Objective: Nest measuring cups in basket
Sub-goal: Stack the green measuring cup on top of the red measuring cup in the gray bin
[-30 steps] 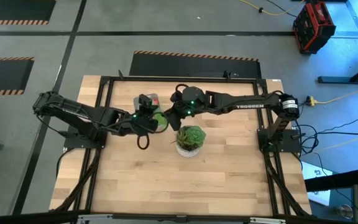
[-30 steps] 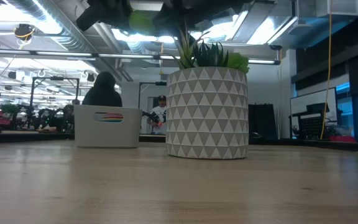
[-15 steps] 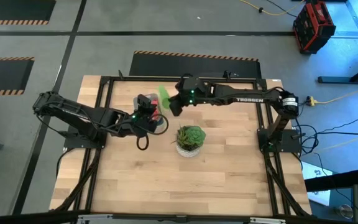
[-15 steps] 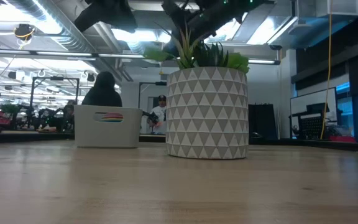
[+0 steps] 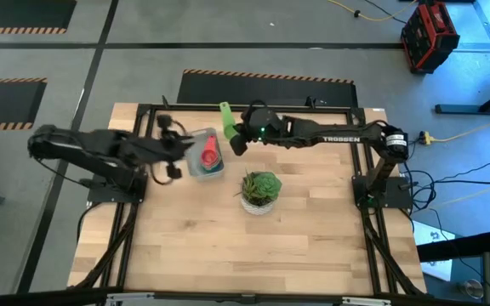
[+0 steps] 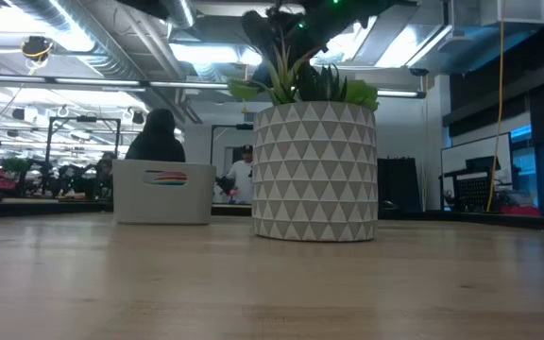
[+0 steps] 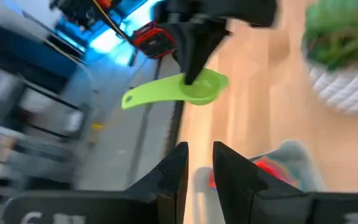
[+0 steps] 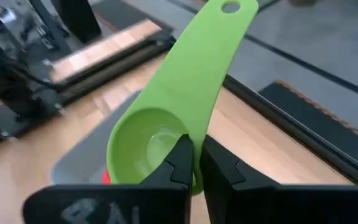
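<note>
Green measuring cup [image 8: 166,118] is up in the air, pinched at its bowl rim by the right gripper [image 8: 194,163], fingers clamped tight on it. In high view the cup [image 5: 225,118] sits near the table's far edge, just past the basket [image 5: 196,163], handle pointing away toward the far frame rail. Left wrist view shows it too [image 7: 185,91], hanging from the other arm's dark fingers, bowl side toward the plant.

Basket: translucent grey-white bin on the wood table [image 5: 253,255], left of centre, far half. Inside it a red cup [image 5: 210,154] w/ other colours under it; low view shows coloured handle stripes [image 6: 165,176] through the wall of the basket [image 6: 163,192]. Left wrist view catches a red bit in the bin [image 7: 267,168].

Left gripper [image 5: 173,157] is just left of the basket, above the table, holding nothing; its fingers [image 7: 174,174] stand close w/ a narrow gap between them.

Potted plant [image 5: 260,190] in white triangle-patterned pot [image 6: 315,170] stands right of the basket, near table centre, apart from both.

Bkgd in low view: a person [image 6: 157,138] behind the basket and another farther off [image 6: 244,173].
</note>
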`<state>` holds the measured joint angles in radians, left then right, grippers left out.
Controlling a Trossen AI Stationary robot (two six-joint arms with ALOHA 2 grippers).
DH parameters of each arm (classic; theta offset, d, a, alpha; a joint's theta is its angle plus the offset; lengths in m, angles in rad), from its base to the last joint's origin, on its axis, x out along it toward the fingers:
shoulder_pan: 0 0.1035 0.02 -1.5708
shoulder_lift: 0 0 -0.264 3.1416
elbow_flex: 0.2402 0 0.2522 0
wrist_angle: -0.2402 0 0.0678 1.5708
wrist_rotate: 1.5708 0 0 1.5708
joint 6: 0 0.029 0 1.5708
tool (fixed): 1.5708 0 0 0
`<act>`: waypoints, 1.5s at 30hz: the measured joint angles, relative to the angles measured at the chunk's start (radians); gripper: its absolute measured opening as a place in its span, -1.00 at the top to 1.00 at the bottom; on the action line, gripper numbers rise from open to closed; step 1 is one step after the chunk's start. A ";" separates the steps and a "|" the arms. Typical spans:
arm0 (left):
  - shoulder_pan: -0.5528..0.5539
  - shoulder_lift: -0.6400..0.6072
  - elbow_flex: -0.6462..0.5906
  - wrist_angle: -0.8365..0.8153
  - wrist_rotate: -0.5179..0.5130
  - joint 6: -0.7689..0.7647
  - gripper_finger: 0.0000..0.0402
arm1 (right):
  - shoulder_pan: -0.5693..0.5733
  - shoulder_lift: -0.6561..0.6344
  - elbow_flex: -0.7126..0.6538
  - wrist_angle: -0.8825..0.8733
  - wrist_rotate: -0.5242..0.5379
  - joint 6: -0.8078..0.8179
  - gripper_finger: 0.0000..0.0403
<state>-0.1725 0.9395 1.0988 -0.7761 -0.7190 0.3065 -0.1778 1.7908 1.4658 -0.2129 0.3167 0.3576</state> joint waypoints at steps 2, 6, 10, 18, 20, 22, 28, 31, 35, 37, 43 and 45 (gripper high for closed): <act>0.038 -0.059 0.000 -0.029 0.061 -0.087 0.66 | 0.017 0.009 0.000 0.028 0.004 0.000 0.90; 0.114 -0.150 0.000 -0.075 0.136 -0.210 0.66 | 0.044 0.062 0.001 0.147 0.008 0.000 0.90; 0.164 -0.209 0.000 -0.120 0.145 -0.309 0.66 | 0.063 0.114 0.001 0.248 0.013 0.001 0.90; 0.226 -0.214 0.000 -0.132 0.167 -0.634 0.66 | 0.100 0.187 0.001 0.437 0.171 -0.074 0.90; 0.236 -0.197 0.000 -0.132 0.189 -0.676 0.66 | 0.109 0.195 0.000 0.453 0.190 -0.091 0.90; 0.249 -0.179 0.000 -0.130 0.208 -0.714 0.66 | 0.114 0.198 0.000 0.465 0.191 -0.102 0.90; 0.292 -0.122 0.000 -0.104 0.228 -0.769 0.66 | 0.132 0.198 0.000 0.478 0.190 -0.105 0.90; 0.312 -0.097 0.000 -0.044 0.284 -0.769 0.66 | 0.142 0.197 0.000 0.496 0.190 -0.105 0.90; 0.332 -0.072 0.000 0.026 0.321 -0.776 0.66 | 0.159 0.197 0.000 0.520 0.189 -0.103 0.90; 0.340 -0.066 0.000 0.040 0.332 -0.796 0.66 | 0.169 0.198 0.000 0.539 0.187 -0.104 0.90; 0.352 -0.061 0.000 0.069 0.377 -0.828 0.66 | 0.195 0.197 0.000 0.602 0.187 -0.107 0.90; 0.352 -0.061 0.000 0.085 0.389 -0.828 0.66 | 0.201 0.197 0.000 0.620 0.187 -0.118 0.90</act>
<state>0.1793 0.8781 1.0992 -0.6916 -0.3302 -0.5219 0.0233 1.9881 1.4658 0.4073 0.5037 0.2395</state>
